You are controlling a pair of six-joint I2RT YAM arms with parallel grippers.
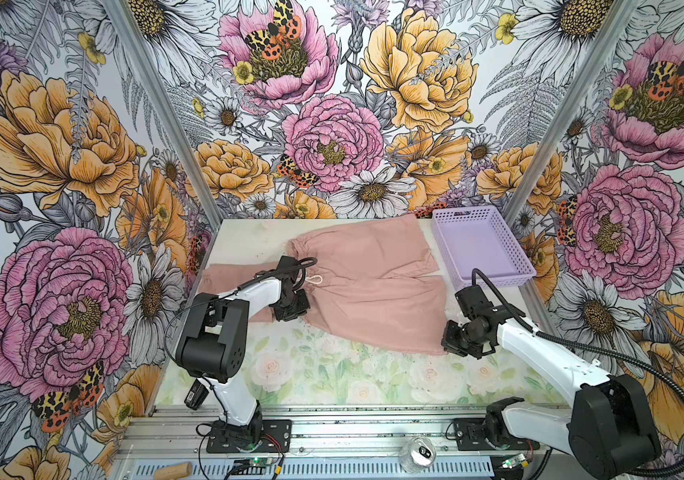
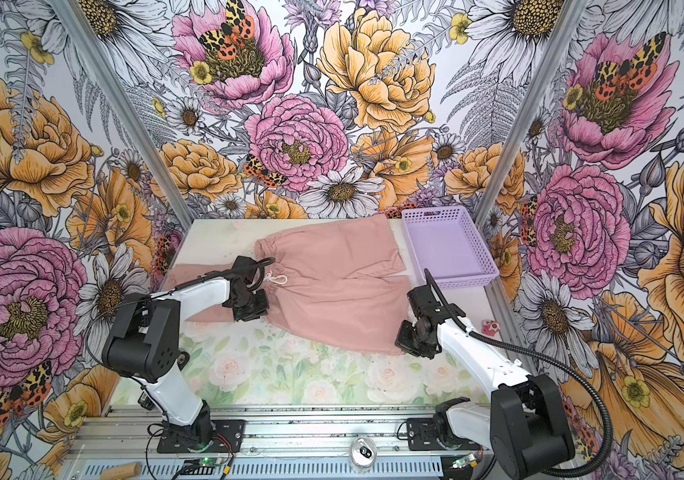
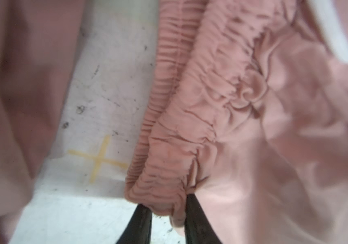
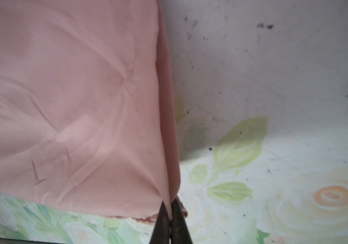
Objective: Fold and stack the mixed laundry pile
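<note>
Shorts: the pink shorts (image 1: 377, 286) lie spread across the far half of the desk (image 1: 323, 374), waistband toward the left, legs toward the right, in both top views.
Waistband: gathered elastic edge (image 3: 168, 160), with a white drawstring (image 1: 314, 280) lying on the cloth near its middle.
Leg hem: the near leg's outer corner (image 4: 164, 190) sits at the right edge of the garment, over the rose-printed part of the desk.
Second garment: another pink cloth (image 1: 228, 278) lies flat to the left of the shorts, partly under the left arm; a strip of bare desk separates the two in the left wrist view.
Left tool: the left tool (image 3: 166, 213) has its dark fingers (image 3: 141, 224) pinching the near end of the waistband, cloth bunched between them.
Right tool: the right tool (image 4: 169, 213) is pressed together on the hem corner of the near leg, the fabric pulled into a thin fold between the tips.
Basket: a lavender perforated basket (image 1: 444, 232) stands at the far right corner, just beside the far leg.
Desk marking: a yellow cross (image 3: 99, 160) on the bare desk near the waistband.
</note>
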